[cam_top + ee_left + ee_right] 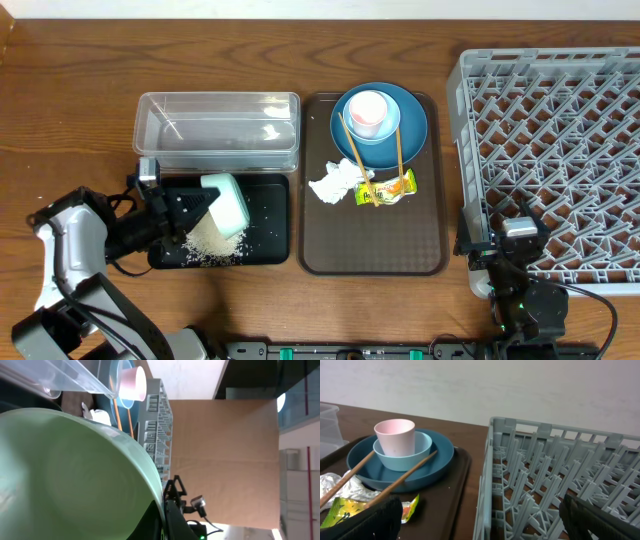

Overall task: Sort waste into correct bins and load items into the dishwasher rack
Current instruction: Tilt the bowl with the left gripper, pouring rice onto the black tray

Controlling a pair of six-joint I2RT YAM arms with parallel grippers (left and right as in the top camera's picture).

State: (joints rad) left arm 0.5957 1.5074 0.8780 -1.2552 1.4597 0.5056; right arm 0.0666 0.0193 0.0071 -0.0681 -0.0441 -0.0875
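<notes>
Bowl (227, 203): mint-green, tipped on edge over the black tray (268, 215), front-left part of the tabletop. Gripped at the rim by the left hand (185, 213), closed tight on it. Rice (212, 240) heaped in the tray just below the bowl, toward the front edge. Rack (555, 160) at the right edge, well apart from the bowl, the brown tray (375, 245) between. Right hand (505, 238) spread wide, empty, at the rack's front-left corner. Probably the left arm emptying rice into the black tray.
</notes>
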